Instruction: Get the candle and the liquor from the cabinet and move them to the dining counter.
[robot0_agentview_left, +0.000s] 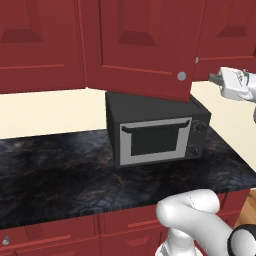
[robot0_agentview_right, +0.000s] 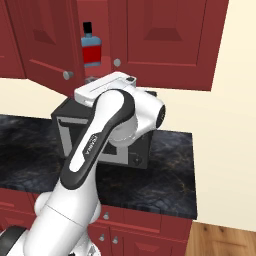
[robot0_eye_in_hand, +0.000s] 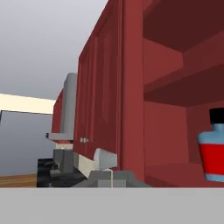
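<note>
Liquor (robot0_agentview_right: 92, 48), a small squat bottle with a blue upper body, a wide red label band and a black cap, stands upright on the red shelf inside the dark red wooden wall cabinet (robot0_agentview_right: 165, 40). In the right base view it shows in the gap between a swung-open panelled door (robot0_agentview_right: 45, 42) with a round silver knob and the closed door beside it. In the hand view the same bottle (robot0_eye_in_hand: 213, 148) sits at the far right edge, on the lower shelf of the open compartment, with the cabinet's side wall running up the middle of the picture.

Below the cabinet, a black microwave oven (robot0_agentview_left: 157, 132) with a grey-framed door rests on the black marbled stone worktop (robot0_agentview_left: 55, 175) over red drawer fronts. In the left base view the open door's lower corner overlaps the top of the oven.

The white arm's hand (robot0_agentview_left: 235, 84) is raised at cabinet height, to the right of the open door in the left base view. Its fingers are closed together with nothing between them, away from the bottle.
</note>
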